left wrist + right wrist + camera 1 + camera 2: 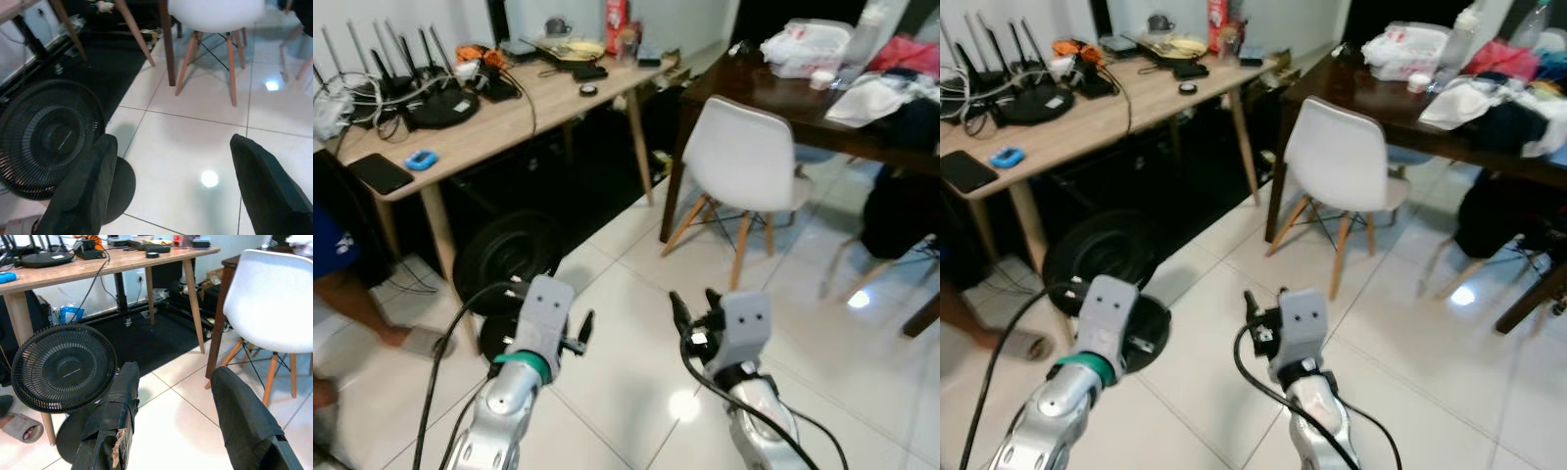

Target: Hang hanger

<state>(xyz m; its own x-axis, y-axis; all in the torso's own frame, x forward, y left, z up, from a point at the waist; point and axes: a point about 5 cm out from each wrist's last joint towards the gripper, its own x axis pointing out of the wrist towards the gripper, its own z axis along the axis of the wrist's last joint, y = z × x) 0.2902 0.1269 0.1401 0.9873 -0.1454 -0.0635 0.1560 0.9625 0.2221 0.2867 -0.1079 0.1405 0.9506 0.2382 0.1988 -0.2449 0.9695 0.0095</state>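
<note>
Honestly, barely started, I'd say. Closest in, the left gripper (579, 331) and right gripper (693, 311) hover over the tiled floor (636, 294), fingers spread apart, holding nothing. Beyond them sit a black fan (63, 367), a white chair (744, 157) and a cluttered tabletop (509, 117). No hanger anywhere I can spot, so finding it comes first.

White tiled floor (636, 294), glossy. On it: black fan (504, 257), white chair (744, 157), a person's sandalled foot (406, 338). Light wood tabletop (509, 113) carrying routers (421, 88), cables, phone (380, 172), blue gadget (421, 159), pan (573, 47). Dark tabletop (783, 93) bearing bags and clothes (871, 93).
</note>
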